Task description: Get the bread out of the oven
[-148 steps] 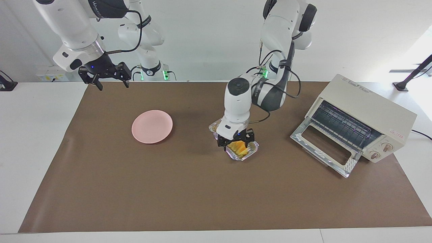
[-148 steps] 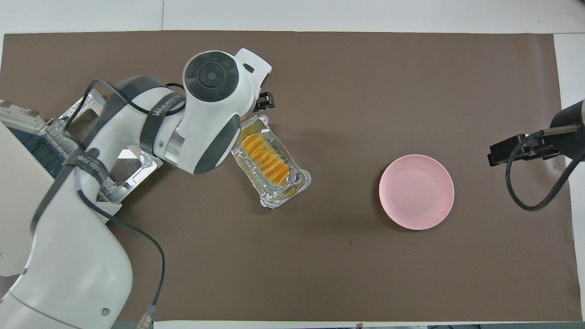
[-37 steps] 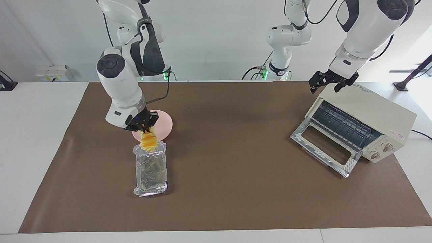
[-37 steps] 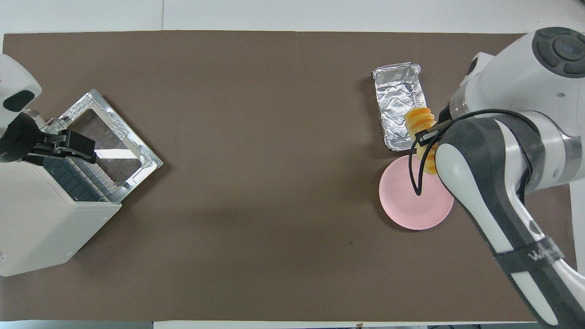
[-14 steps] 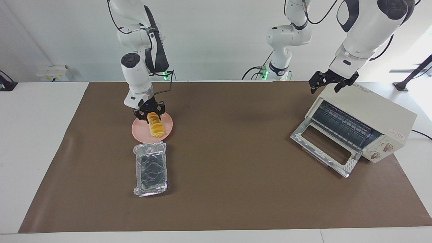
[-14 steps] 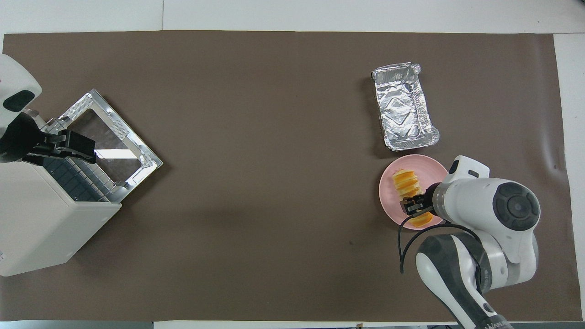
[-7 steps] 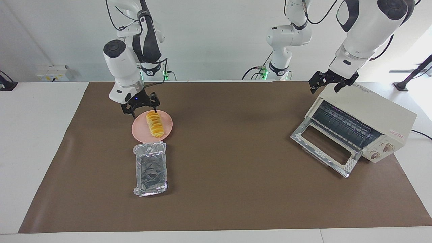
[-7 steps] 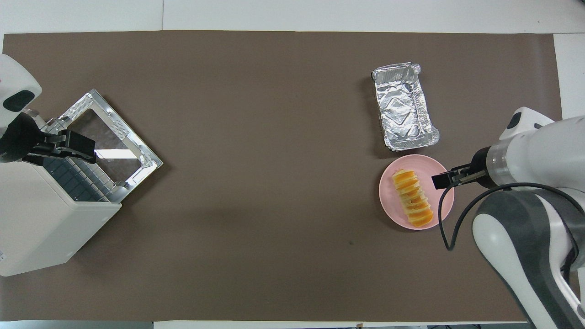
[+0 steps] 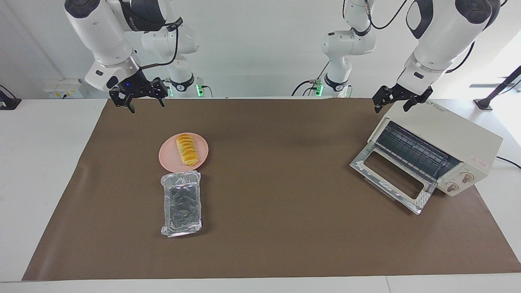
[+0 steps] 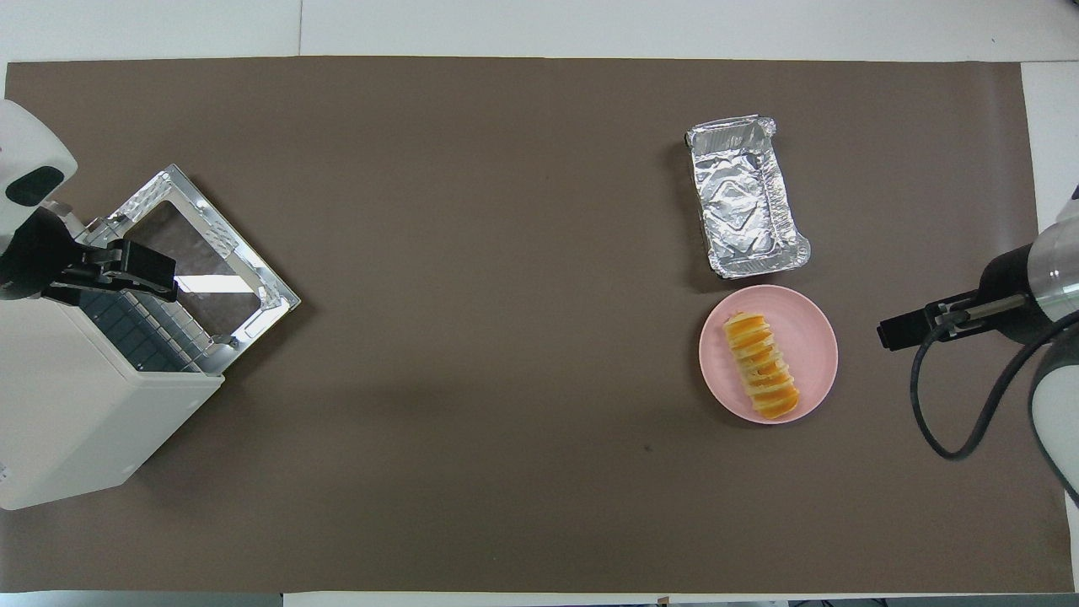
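The bread (image 9: 187, 151) lies flat on the pink plate (image 9: 169, 158), well clear of the oven (image 9: 441, 140), so the job looks all but finished from where I stand. Its long axis runs roughly from the robots' edge of the desk (image 9: 285, 228) outward, with a slight slant. The right gripper (image 9: 138, 99) hangs in the air over the right part of the brown mat, about midway between its near and far edges, at the right arm's end, with its jaws released and nothing in them; the loaf sits about as far out on the desk as the spot beneath them, off to their left. That is plainly the nearer arm, should the loaf need touching again, and it would have to come down across the loaf's narrow width.

The left gripper (image 9: 398, 99) waits above the top of the oven, jaws also spread and empty. The oven's glass door (image 9: 390, 182) hangs open onto the mat, the wire rack bare. The empty foil tray (image 9: 182, 203) rests just beside the plate, farther from the robots. Nothing stands between the right jaws and the plate.
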You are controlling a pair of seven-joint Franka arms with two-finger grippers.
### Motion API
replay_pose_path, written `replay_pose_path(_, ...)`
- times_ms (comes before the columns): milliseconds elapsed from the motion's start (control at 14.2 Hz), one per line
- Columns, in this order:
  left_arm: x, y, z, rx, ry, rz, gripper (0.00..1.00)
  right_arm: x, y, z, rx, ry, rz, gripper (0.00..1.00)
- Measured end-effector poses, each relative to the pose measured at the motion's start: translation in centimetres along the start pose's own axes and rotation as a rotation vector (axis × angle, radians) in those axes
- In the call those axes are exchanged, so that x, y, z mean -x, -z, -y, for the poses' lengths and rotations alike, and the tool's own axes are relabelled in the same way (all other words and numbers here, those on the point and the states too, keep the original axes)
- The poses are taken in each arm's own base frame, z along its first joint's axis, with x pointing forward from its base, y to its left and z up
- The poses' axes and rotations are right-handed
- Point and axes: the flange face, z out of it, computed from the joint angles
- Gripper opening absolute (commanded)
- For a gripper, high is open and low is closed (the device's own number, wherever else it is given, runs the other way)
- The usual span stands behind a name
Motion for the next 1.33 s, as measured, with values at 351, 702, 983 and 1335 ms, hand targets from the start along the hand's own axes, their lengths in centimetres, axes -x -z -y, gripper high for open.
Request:
replay_pose_path(351, 0.0, 0.0, 0.0, 0.000, 0.000, 0.000, 1.00, -1.4, 0.2, -2.0, 0.005, -0.031, -0.023, 1.00)
replay_pose_path(702, 0.0, 0.0, 0.0, 0.000, 0.000, 0.000, 1.00, -2.1, -0.3, -2.8, 0.003, -0.045, -0.021, 1.00)
replay_pose_path(983, 0.0, 0.0, 0.0, 0.000, 0.000, 0.000, 1.00, -1.8, 0.6, -2.8, -0.001, -0.045, -0.001, 1.00)
replay_pose_path(1335, 0.0, 0.0, 0.0, 0.000, 0.000, 0.000, 1.00, -1.8, 1.4, -2.6, -0.002, -0.042, 0.001, 1.00)
